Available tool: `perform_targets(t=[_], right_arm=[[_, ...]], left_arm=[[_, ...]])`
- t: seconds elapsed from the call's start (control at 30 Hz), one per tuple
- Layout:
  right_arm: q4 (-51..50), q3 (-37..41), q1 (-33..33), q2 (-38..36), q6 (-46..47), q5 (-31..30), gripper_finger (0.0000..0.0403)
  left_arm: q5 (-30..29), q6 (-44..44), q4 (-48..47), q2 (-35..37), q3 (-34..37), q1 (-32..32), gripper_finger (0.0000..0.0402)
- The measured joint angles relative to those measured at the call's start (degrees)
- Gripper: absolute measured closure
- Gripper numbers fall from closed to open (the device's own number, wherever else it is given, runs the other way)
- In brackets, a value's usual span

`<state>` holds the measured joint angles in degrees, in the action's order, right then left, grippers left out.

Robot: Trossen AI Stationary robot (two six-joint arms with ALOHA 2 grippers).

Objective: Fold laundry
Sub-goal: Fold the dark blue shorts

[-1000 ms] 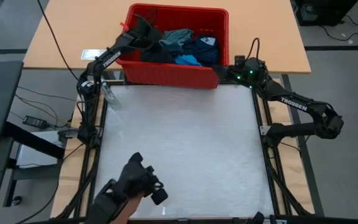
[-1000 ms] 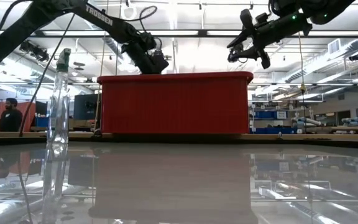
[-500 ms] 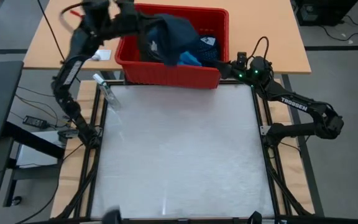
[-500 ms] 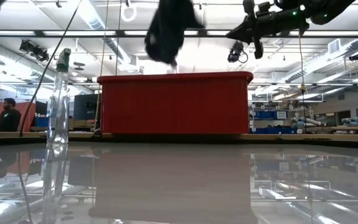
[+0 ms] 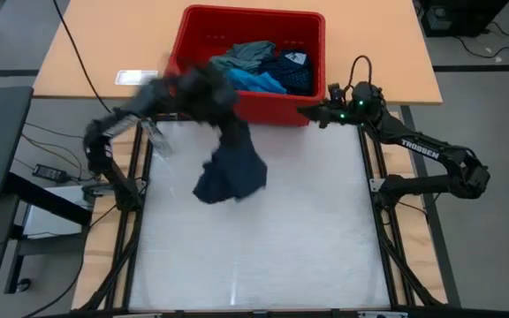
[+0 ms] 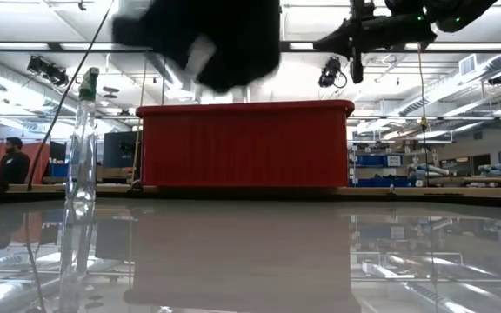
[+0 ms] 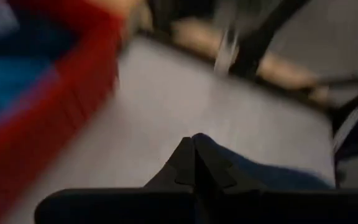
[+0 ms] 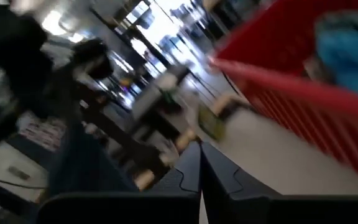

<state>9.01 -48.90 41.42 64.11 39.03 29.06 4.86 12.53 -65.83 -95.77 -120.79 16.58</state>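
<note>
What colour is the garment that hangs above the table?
Dark navy blue garment, plain with no pattern visible; the high view shows it best.

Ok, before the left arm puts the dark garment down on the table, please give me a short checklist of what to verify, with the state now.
1. Left gripper shut on the dark navy garment: ok.
2. Garment fully out of the red bin: ok.
3. Garment resting on the table: not ok, it hangs in the air.
4. Right gripper away from the garment, by the bin's near corner, shut, empty: ok.
5. Garment spread flat: not ok, bunched.
6. Clear bottle out of the swing path: ok.
</note>
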Motion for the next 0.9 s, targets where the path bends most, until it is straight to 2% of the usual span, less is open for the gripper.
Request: perform_targets(t=[0.07, 0.23, 0.33, 0.47, 0.6, 0.7, 0.77, 0.9], right_arm=[[-6.50, 0.00, -0.30, -1.06, -2.02, -1.80, 0.0392], [-21.54, 0.02, -1.67, -3.31, -9.56, -8.82, 0.0392], [-26.74, 0.04, -2.85, -4.84, -10.13, -9.79, 0.0392], [-33.50, 0.04, -5.85, -6.34, -8.00, -10.57, 0.0389], [-38.71, 0.04, -11.29, -6.26, -4.08, -15.45, 0.0375], [-40.32, 0.04, -16.70, -4.54, 2.48, -19.37, 0.0368], [-39.88, 0.04, -20.34, -2.97, 5.78, -22.80, 0.0367], [-39.78, 0.49, -24.53, 2.45, 5.97, -34.56, 0.0369]], left_arm=[[-0.54, 3.21, 3.87, -0.04, 7.73, -2.98, 0.0401], [1.18, 17.05, 27.43, -0.15, 28.86, -6.79, 0.0398], [3.43, 23.95, 40.84, -0.04, 36.49, -7.26, 0.0384], [3.16, 23.56, 40.23, 0.14, 41.17, -7.53, 0.0346], [3.41, 22.84, 39.09, 0.14, 46.83, -8.24, 0.0286], [5.19, 23.47, 37.22, 0.19, 50.17, -9.26, 0.0238], [4.59, 24.03, 36.46, 0.29, 52.25, -9.74, 0.0214], [0.78, 23.81, 37.13, 0.29, 54.68, -9.22, 0.0188]])
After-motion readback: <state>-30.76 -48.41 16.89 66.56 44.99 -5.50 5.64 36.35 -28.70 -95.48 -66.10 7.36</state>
